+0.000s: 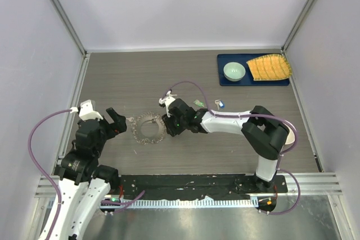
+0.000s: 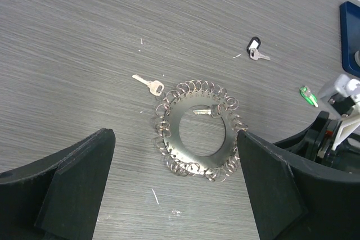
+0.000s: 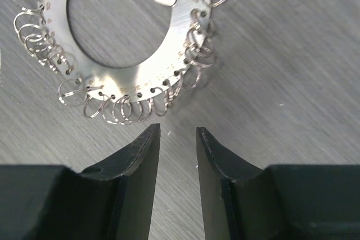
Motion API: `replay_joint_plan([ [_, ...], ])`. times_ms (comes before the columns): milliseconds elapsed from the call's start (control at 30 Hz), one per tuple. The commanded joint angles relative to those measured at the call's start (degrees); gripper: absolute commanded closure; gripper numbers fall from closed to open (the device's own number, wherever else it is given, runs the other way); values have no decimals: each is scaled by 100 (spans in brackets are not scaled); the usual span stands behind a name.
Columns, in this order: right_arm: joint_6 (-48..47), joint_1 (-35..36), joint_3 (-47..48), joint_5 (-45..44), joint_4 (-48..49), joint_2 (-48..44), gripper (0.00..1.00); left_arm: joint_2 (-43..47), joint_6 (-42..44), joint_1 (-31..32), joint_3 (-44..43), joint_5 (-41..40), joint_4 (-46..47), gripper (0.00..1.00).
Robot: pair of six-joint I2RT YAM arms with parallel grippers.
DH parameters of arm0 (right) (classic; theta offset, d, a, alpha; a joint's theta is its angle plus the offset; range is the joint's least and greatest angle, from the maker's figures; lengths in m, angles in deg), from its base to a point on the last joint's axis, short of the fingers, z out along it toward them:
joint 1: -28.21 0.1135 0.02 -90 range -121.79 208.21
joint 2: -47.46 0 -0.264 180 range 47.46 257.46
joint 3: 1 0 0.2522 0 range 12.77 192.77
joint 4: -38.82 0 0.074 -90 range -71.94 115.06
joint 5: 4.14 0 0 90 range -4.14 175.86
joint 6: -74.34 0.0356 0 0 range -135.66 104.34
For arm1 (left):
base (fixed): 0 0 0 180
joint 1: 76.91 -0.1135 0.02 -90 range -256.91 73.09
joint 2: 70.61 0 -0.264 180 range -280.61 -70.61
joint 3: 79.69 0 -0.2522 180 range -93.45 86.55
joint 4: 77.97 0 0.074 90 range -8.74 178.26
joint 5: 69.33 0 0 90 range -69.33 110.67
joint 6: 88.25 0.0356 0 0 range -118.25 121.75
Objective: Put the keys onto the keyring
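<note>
**Keyring**: a flat silver disc with a round hole, its rim strung with many small wire loops. It lay flat on the table, left of centre in the top view.

**Bare key**: all metal. It rested on the disc at the upper edge of the hole.

**Second bare key**: it lay on the table just off the ring's upper left.

**Green key** and **blue key**: they lay near each other on the table, apart from the ring and to its upper right.

**Right gripper**: its fingers were parted by a narrow gap and held nothing. The tips sat just beside the ring's right rim, not touching the loops.

**Left gripper**: its fingers were spread wide and empty. It sat near the ring, on its left.

**Table**: grey with a wood grain.

**Room**: white walls with metal corner posts.

**Blue tray**: at the upper right of the top view. It carried a pale green bowl and a yellow ribbed item.

**Views:**
- Only the top view showed all that the tray carried.
- Only the left wrist view showed the key on the disc in full.
- Only the right wrist view showed the row of small punched holes that the loops passed through.
</note>
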Motion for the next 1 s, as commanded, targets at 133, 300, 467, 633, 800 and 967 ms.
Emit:
replay_joint_plan([
  [133,576,45,-302,621,1111,194,62,-61,67,-50,7,116,272,5],
  [300,726,54,-398,472,1393,326,65,-79,59,-59,7,125,280,5],
  [467,779,45,-442,349,1455,397,69,-79,59,-59,16,125,280,5],
  [633,814,37,-513,410,1507,344,79,-105,59,-67,25,142,289,5],
  [800,832,45,-697,463,1674,133,93,-149,59,-67,33,204,316,5],
  [967,876,45,-899,516,1946,10,99,-219,59,-103,34,335,360,5],
])
